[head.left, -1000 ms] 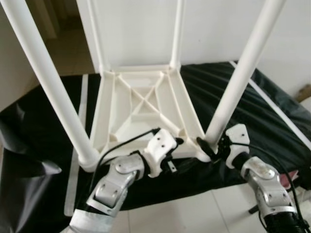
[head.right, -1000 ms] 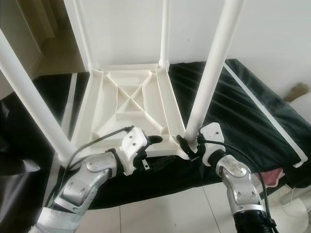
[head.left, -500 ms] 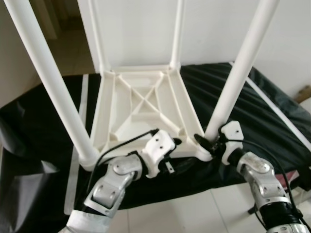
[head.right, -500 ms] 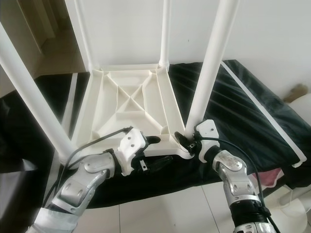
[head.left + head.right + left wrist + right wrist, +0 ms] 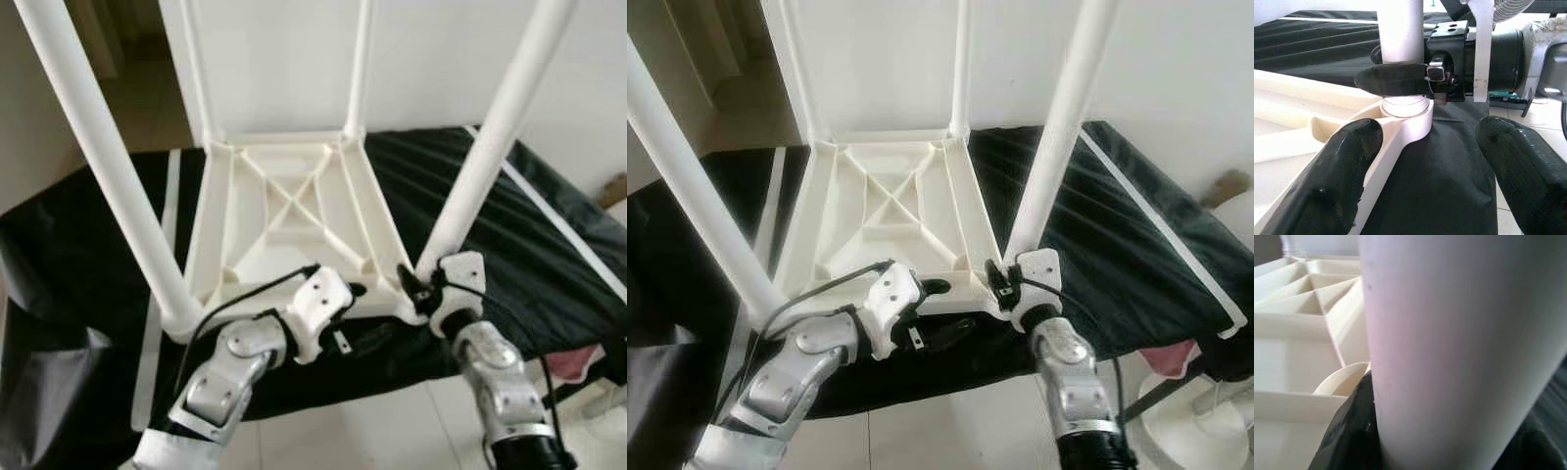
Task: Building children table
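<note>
Left eye view: the table (image 5: 284,211) is lying upside down on a black sheet (image 5: 549,245), all four white legs sticking up. The right gripper (image 5: 419,284) is clamping the near right leg (image 5: 480,162) right at its base, where it's sitting in the corner socket (image 5: 1405,115) — fingers closed around it, one dark finger (image 5: 1393,80) crossing the leg in the left wrist view. The left gripper (image 5: 355,308) is hovering at the table's near edge, just beside that corner, fingers spread apart and holding nothing — one over the white frame, one over the sheet. Pale tile floor (image 5: 372,431) is showing below.
</note>
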Tool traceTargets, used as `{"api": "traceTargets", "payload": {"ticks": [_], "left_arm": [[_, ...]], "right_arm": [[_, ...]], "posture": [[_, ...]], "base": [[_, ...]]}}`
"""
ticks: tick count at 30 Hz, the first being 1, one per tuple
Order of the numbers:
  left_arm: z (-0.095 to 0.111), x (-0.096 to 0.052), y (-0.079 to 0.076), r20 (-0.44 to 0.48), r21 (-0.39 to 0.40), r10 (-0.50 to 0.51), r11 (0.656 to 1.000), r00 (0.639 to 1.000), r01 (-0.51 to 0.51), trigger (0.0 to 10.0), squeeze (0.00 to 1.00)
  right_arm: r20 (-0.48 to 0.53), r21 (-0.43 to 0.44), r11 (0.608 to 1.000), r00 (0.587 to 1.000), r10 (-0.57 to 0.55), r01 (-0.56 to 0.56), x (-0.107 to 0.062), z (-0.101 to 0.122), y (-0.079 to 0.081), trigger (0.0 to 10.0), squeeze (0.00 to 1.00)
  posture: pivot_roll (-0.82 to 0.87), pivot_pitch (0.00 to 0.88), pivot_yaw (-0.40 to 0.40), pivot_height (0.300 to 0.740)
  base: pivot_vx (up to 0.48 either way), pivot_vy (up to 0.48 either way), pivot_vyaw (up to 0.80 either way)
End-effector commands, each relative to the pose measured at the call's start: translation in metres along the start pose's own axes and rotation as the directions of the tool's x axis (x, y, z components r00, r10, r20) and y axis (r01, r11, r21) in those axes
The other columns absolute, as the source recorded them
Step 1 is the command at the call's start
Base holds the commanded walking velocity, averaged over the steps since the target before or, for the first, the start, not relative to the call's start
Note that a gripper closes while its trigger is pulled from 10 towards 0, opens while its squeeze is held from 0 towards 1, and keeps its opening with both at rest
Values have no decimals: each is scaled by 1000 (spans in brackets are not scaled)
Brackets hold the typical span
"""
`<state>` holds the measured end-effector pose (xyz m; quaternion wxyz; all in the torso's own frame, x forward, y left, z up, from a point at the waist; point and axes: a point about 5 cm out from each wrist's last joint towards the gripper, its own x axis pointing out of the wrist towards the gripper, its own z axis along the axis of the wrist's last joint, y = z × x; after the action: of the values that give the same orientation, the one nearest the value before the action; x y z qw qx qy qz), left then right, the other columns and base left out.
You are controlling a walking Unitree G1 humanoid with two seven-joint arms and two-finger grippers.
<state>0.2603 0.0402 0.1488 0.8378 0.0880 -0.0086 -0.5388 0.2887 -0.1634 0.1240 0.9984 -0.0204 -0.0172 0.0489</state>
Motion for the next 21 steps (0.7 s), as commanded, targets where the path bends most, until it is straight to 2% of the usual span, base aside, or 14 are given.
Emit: {"api": "traceTargets", "payload": {"ticks": [1, 5, 7, 12, 13, 16, 17, 18, 19, 21], "left_arm": [[2, 0, 2, 1, 2, 20, 1000, 1000, -20, 10000, 0], [2, 1, 2, 4, -4, 20, 1000, 1000, -20, 10000, 0], [3, 2, 2, 10, -10, 24, 1000, 1000, -24, 10000, 0], [4, 2, 2, 17, -12, 34, 999, 999, -34, 10000, 0], [4, 3, 1, 22, -26, 33, 999, 999, -32, 10000, 0], [5, 3, -1, 27, -33, 23, 999, 999, -22, 10000, 0], [5, 3, -3, 35, -38, 12, 999, 999, -11, 10000, 0], [5, 3, -3, 35, -38, 12, 999, 999, -11, 10000, 0], [6, 2, -3, 39, -40, 10, 999, 999, -8, 10000, 0], [6, 1, -2, 39, -41, 12, 999, 999, -10, 10000, 0]], "right_arm": [[-54, 30, 996, 996, -77, 79, -5, -10, -1, 0, 0], [-66, 85, 984, 986, -152, 158, -6, -11, 11, 0, 0], [-91, 178, 948, 963, -252, 265, -3, -10, 23, 0, 0], [-98, 219, 935, 960, -262, 278, 1, -5, 27, 0, 0], [-53, 196, 952, 972, -231, 237, 1, 3, 27, 10000, 0], [-20, 166, 963, 977, -214, 214, -2, 9, 25, 10000, 0], [-5, 152, 962, 973, -230, 229, -6, 11, 21, 10000, 918], [-5, 152, 962, 973, -230, 229, -6, 11, 21, 10000, 918], [6, 139, 961, 970, -241, 238, -9, 12, 17, 10000, 1000], [6, 138, 961, 970, -244, 241, -11, 12, 17, 10000, 1000]], "posture": [[-18, 0, 2, 740], [-19, 0, 1, 740], [-17, 0, -6, 740], [-20, 0, -5, 740], [-24, 0, -4, 740], [-25, 0, -5, 740], [-26, 0, -6, 740], [-26, 0, -6, 740], [-26, 0, -6, 740], [-27, 0, -5, 740]], "base": [[0, 0, 0], [0, 0, 0], [0, 0, 0], [0, 0, 0], [0, 0, 0], [0, 0, 0], [0, 0, 0], [0, 0, 0], [0, 0, 0], [0, 0, 0]]}}
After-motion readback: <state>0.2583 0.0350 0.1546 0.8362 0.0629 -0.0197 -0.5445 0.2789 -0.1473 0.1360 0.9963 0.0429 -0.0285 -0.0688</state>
